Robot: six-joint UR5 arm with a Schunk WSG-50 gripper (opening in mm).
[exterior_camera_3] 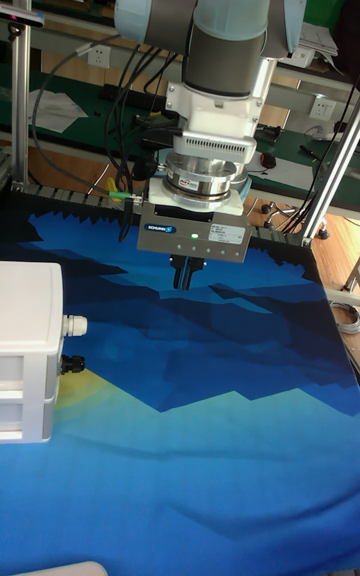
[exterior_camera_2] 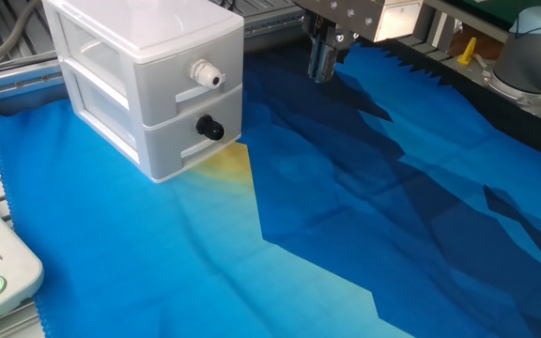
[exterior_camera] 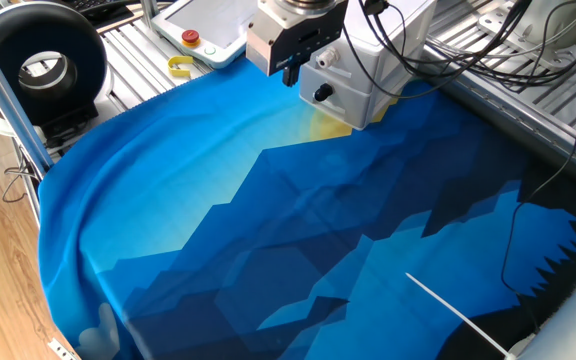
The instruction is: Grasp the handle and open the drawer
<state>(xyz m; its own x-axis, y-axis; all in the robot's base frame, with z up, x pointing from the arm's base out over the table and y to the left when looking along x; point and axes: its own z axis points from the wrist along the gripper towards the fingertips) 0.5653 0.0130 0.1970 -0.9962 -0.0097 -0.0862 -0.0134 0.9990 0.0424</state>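
Blue cloth (exterior_camera_2: pixel 364 188), white drawer (exterior_camera_2: pixel 181 141) (black handle (exterior_camera_2: pixel 210 128))

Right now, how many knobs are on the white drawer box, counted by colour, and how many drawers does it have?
White knobs: 1, on the upper drawer
Black knobs: 1, on the lower drawer
Knobs in total: 2
Drawers: 2, upper and lower
The gripper hangs apart from both knobs.

Smooth, faintly glossy white plastic drawer (exterior_camera_2: pixel 193 134), glossy black plastic handle (exterior_camera_2: pixel 208 128), soft matt blue printed cloth (exterior_camera_2: pixel 346 216) with slight creases, brushed metal gripper (exterior_camera_3: pixel 184 276) body, ribbed aluminium table (exterior_camera: pixel 128 50).
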